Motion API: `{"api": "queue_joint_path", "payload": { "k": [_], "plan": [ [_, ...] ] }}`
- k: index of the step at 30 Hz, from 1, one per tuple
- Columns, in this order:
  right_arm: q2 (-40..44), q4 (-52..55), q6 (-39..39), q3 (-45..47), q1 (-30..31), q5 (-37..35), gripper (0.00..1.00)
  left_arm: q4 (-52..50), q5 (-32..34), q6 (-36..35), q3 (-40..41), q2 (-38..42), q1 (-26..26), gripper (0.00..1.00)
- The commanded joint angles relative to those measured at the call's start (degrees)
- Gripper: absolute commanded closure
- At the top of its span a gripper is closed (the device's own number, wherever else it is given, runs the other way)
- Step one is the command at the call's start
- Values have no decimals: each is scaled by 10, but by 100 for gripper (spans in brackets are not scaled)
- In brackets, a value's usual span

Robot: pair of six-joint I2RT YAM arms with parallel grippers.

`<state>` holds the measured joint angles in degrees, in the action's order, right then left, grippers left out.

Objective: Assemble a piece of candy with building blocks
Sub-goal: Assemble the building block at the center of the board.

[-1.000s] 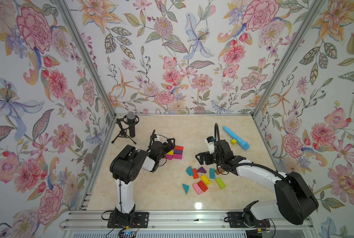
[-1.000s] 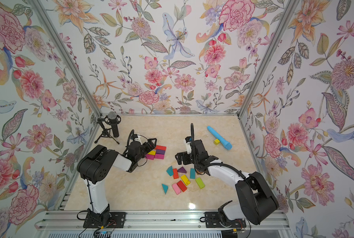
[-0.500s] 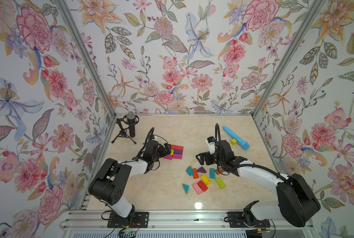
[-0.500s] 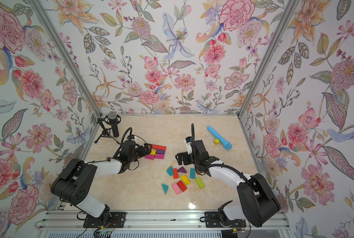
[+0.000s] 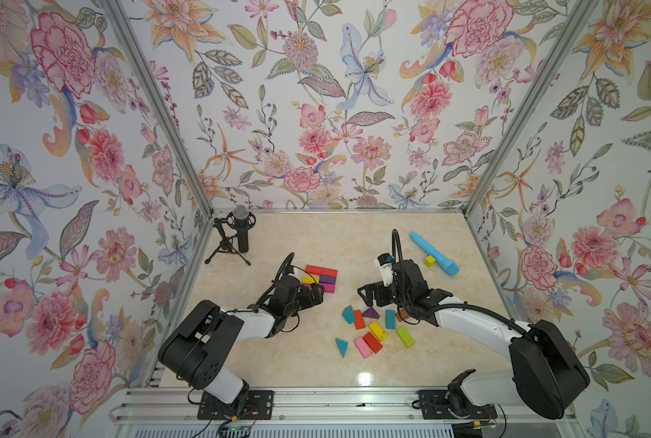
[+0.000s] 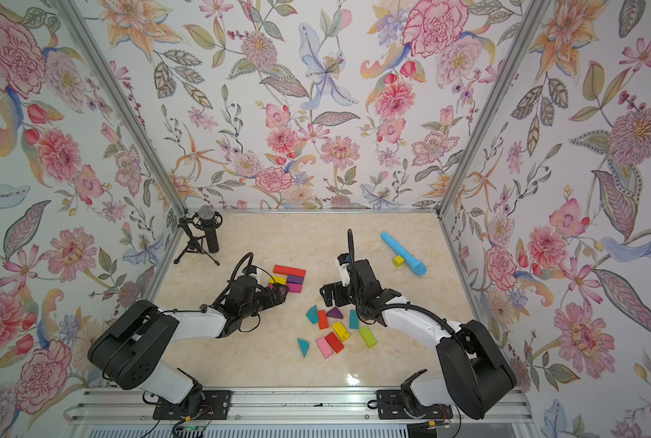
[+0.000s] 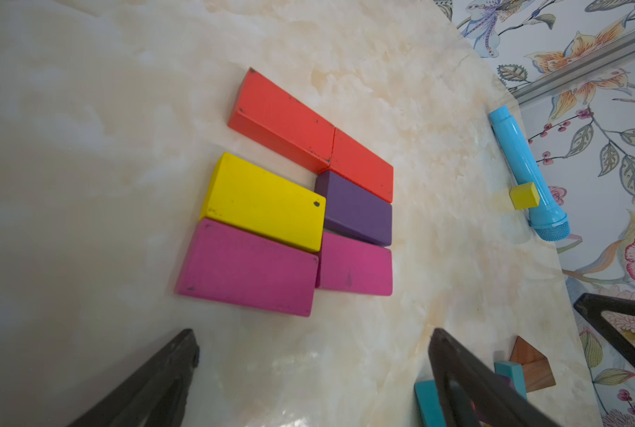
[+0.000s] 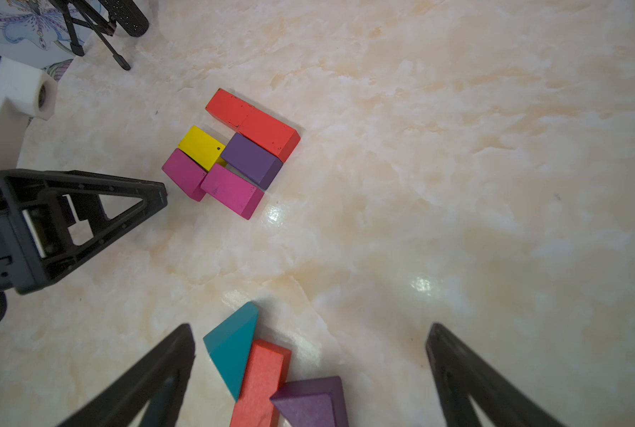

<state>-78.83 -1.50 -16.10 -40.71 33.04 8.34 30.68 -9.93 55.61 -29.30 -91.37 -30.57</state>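
The left gripper (image 5: 313, 295), fingers released and empty, has eased back to the near side of the flat cluster of six painted wooden bricks (image 5: 323, 278), which lies left of centre: two red, one yellow, one purple, two magenta. The candy's body looks laid, so wedges probably come next. The right gripper (image 5: 368, 296), unmoved, hangs open over the loose wooden bricks and wedges (image 5: 378, 330) to the right. No writing is legible.

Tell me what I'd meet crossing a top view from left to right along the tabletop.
A microphone on its tripod → joined bricks → pink brick → green brick → small yellow cube.
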Motion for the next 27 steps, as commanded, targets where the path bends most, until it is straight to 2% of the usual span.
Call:
{"api": "queue_joint_path", "payload": {
  "k": [1,27],
  "plan": [
    [12,9,0,-12,3,-13,0,1,-9,19,-19,-31,-5,1],
    [13,10,4,-6,-2,-19,0,51,-27,56,-40,-78,-7,1]
  ]
}}
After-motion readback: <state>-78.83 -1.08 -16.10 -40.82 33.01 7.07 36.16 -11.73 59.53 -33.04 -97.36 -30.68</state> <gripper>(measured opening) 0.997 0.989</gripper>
